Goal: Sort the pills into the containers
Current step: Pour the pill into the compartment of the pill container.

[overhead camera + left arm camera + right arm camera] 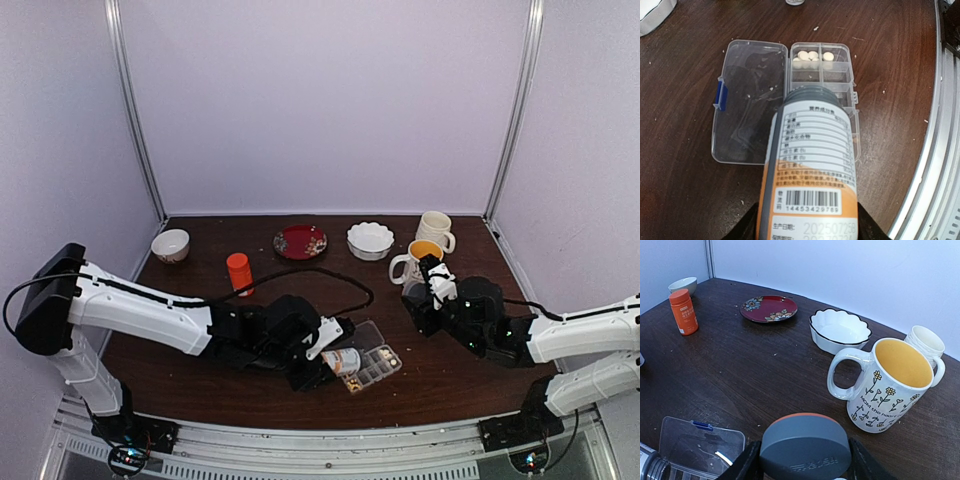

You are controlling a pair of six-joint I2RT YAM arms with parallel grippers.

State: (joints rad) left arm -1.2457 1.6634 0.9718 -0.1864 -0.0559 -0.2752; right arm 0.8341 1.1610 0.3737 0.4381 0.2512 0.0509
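Presently grips a labelled bottle (812, 165) in the left hand (807, 231), clamped on either side of its base, grey neck reaching over the organiser box (854, 95). Finds that box on the desk (440, 385) close to the middle of the near edge, clear lid (752, 100) lying open flat beside the compartments (821, 70). Shows white pills (813, 55) in the two end compartments farthest from the bottle; hides the nearer ones partly behind the neck. Clenches the right hand (804, 466) on a grey cap (805, 440) with an orange rim, toward the right edge, just beside a flowered mug (890, 385). Counts also an orange bottle (239, 272), red plate (300, 241) and scalloped bowl (370, 240) standing toward the far edge.
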